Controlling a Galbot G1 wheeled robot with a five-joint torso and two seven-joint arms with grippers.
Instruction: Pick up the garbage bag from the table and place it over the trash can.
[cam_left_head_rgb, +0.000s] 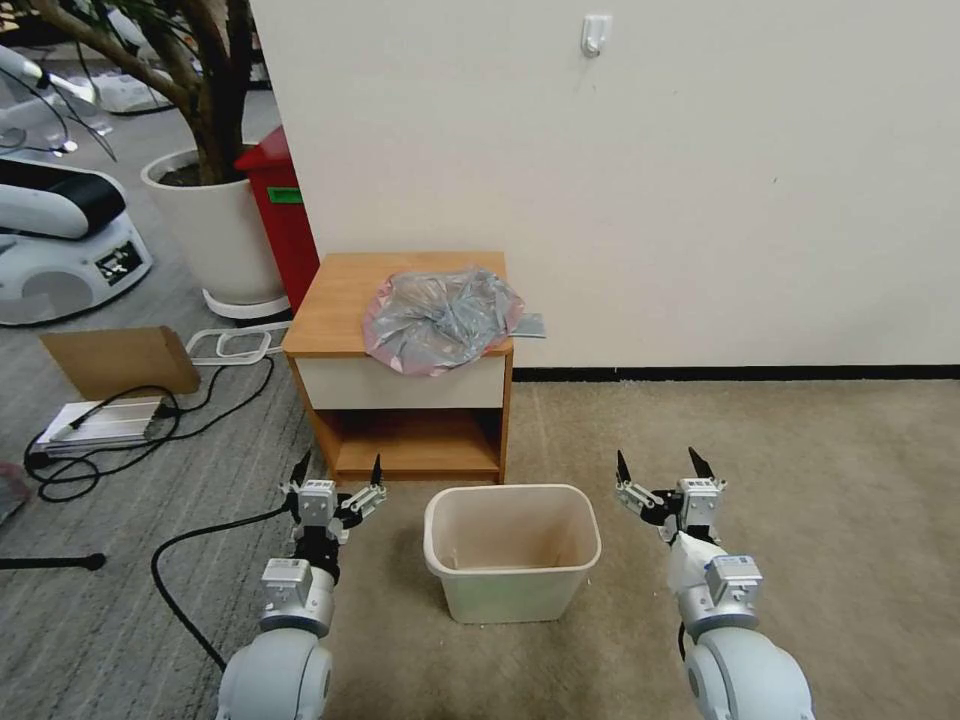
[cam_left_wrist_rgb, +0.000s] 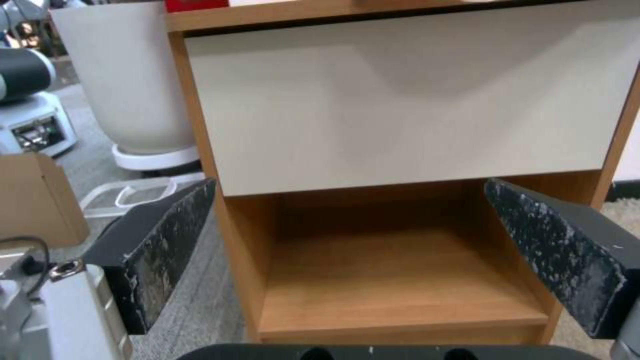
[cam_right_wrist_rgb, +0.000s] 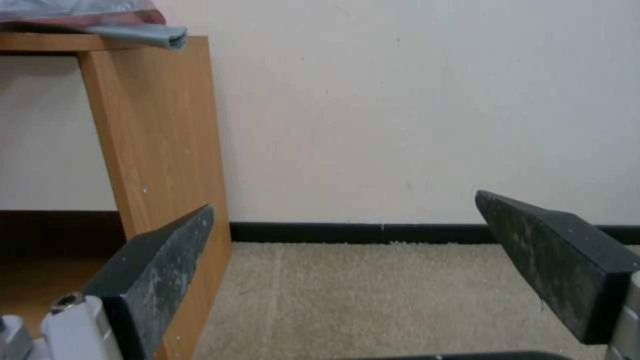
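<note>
Left pincer (cam_left_head_rgb: 339, 472) and right pincer (cam_left_head_rgb: 660, 463) gape wide, seemingly touching nothing.

Both my arms reach forward and low from the shoulders, roughly parallel and well apart, white forearms leading to grey wrist housings. My left end effector (cam_left_head_rgb: 338, 470) hangs with its two dark fingers spread wide, tips pointing ahead and slightly up; from the left wrist camera one scuffed finger (cam_left_wrist_rgb: 163, 250) stands at each side with a broad gap between and nothing held. My right end effector (cam_left_head_rgb: 660, 463) mirrors that pose at about the same height, its worn fingers (cam_right_wrist_rgb: 560, 260) likewise parted and empty.
</note>
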